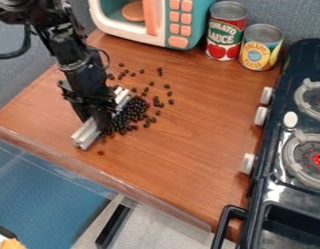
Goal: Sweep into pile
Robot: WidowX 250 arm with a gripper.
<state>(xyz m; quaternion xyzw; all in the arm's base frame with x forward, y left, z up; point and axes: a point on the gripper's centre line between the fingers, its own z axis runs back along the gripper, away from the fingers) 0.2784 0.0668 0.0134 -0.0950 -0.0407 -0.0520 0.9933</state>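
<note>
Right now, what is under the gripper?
Under the gripper is a white bar, with dark beads heaped to its right. The gripper covers the bar's middle; anything beneath that is hidden.

Illumination is moderately bright and diffuse across the wooden counter (pixel 188 155), with soft shadows and specular glare on the glossy stove (pixel 275 192).

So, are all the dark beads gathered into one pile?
No, most of the beads are heaped beside the white bar, but several lie loose on the wooden counter.
</note>
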